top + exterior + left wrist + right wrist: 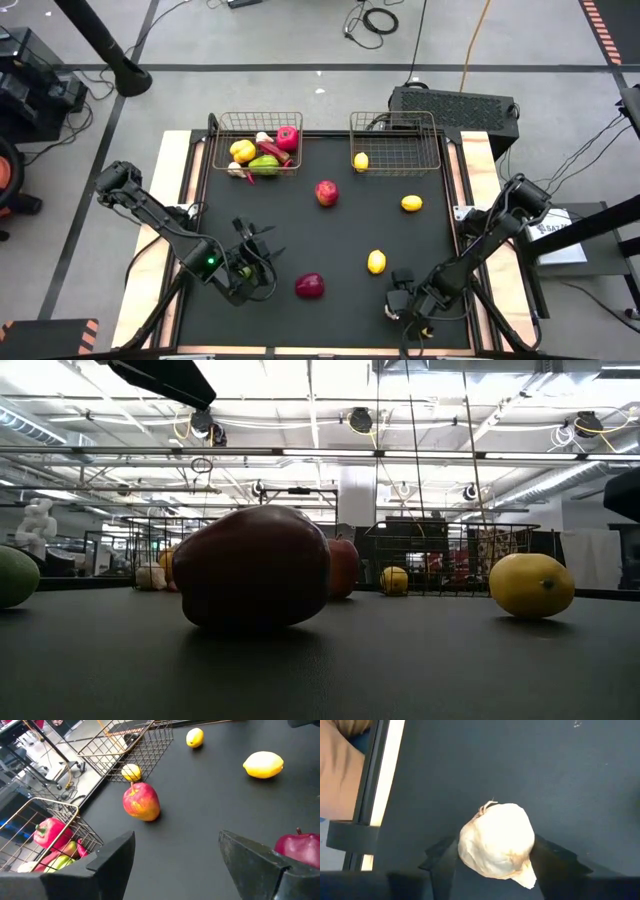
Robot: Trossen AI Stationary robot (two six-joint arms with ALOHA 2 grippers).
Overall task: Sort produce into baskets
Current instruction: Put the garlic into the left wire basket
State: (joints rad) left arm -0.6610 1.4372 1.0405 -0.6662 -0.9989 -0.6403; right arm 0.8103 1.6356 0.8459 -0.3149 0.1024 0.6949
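Sorting partly done, judging by the layout: far-left bronze wire-mesh basket [258,143] already loaded with a heap of toy produce — red pepper [287,137], yellow piece [242,151], green piece [265,164], something white at the near-left corner. Far-right matching wire basket [396,141] holding only one small yellow lemon [361,160]. Still loose on the black bench [330,240]: red-and-yellow apple [326,192] just near of the left basket, a yellow lemon [411,203] toward the right, another lemon [376,262] nearer and right of centre, a dark red apple [309,286] at the near middle, a green piece at the left. Right gripper [495,865] low at the near-right of the bench, fingers set either side of a white garlic bulb [496,846] and touching it, apparently closing in to pinch; firm hold not certain from these views. Left gripper [177,857] hovering at the near left with fingers spread and nothing between them, dark red apple just beside one finger. Remaining, by estimate: garlic carried to a basket, then five loose pieces to go. Roughly two-thirds through.
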